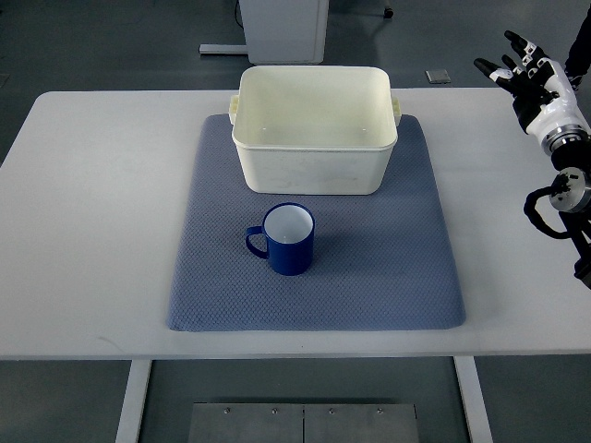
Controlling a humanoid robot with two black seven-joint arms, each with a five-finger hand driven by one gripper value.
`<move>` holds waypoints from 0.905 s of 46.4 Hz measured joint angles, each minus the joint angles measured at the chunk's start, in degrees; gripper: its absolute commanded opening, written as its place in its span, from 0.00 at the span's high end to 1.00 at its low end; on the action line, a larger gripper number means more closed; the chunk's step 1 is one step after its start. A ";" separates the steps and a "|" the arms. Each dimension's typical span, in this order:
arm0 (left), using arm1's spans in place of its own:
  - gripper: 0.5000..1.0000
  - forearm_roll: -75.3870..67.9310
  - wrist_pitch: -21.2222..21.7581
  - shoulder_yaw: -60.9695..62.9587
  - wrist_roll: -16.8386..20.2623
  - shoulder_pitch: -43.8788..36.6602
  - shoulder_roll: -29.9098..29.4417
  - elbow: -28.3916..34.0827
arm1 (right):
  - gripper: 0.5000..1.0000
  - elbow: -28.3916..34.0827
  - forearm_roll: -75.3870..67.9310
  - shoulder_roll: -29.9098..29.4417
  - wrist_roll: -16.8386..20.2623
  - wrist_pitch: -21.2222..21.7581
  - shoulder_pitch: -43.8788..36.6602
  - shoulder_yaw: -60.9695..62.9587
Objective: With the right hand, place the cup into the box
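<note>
One white counter (92, 231) carries the whole work area, standing on a grey floor (111, 37); a white cabinet base (284, 28) stands beyond the far edge, and a grey metal plate (305, 423) lies below the near edge. A blue-grey mat (397, 277) covers the counter's centre. The cream box (314, 166) sits on the far half of the mat, open side up and empty. The blue cup (289, 239) stands upright on the mat just in front of the box, apart from it, white inside, with its handle pointing to the picture's left.

The right hand (528, 74) hovers at the far right corner of the counter, well apart from the cup, fingers spread and holding nothing. The left arm is not in view.

Judged risks:
- The handle faces away from the approaching hand, so a body grasp is likely; a smooth wall could slip between the fingers.
- The cup stands near the box wall, so fingers reaching around its far side may nudge the box.
- A low lift could catch the cup on the box rim and tip it.
- The mat may bunch if the cup is dragged.
</note>
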State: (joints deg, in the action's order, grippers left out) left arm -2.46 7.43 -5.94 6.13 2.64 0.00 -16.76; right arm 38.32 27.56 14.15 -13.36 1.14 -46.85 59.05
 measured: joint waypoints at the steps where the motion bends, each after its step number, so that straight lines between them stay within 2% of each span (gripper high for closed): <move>1: 0.00 0.00 0.01 0.00 0.00 0.04 0.00 0.00 | 0.00 0.00 0.00 0.00 0.00 0.00 0.01 0.00; 42: 0.00 0.12 -0.22 -0.04 0.06 -0.27 0.00 0.06 | 0.00 -0.02 -0.01 -0.18 -0.10 0.00 0.08 0.02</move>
State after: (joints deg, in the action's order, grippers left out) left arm -2.34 7.21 -5.98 6.19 2.37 0.00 -16.70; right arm 38.30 27.56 13.98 -13.46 1.15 -46.78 59.06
